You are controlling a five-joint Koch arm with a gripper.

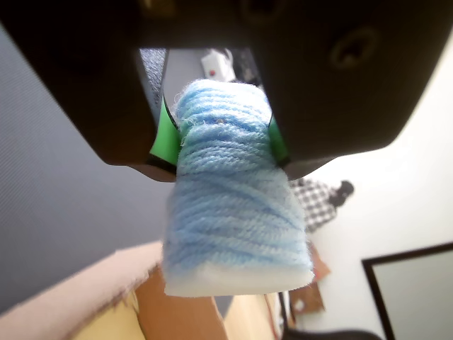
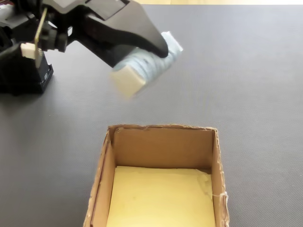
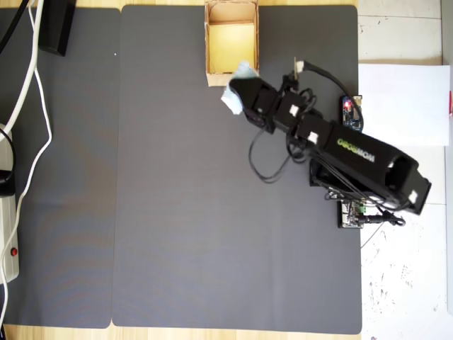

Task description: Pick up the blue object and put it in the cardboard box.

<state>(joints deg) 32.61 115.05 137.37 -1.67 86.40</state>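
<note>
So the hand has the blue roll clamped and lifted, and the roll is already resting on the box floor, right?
Not quite. The hand does have the blue roll clamped and lifted, but the roll is not in the cardboard box yet. The fixed view shows it in the air short of the box's near wall, and the yellow floor is bare.

Pale light-blue ribbed yarn roll (image 1: 233, 198) with a white foam end, green pads (image 1: 164, 138) on the black plastic gripper (image 1: 221, 131), tan cardboard box (image 2: 161, 144) with yellow floor, dark grey mat (image 3: 170, 212).

Fuzzy yarn-wound blue object (image 1: 230, 191), rough cardboard box (image 2: 161, 144)
</note>
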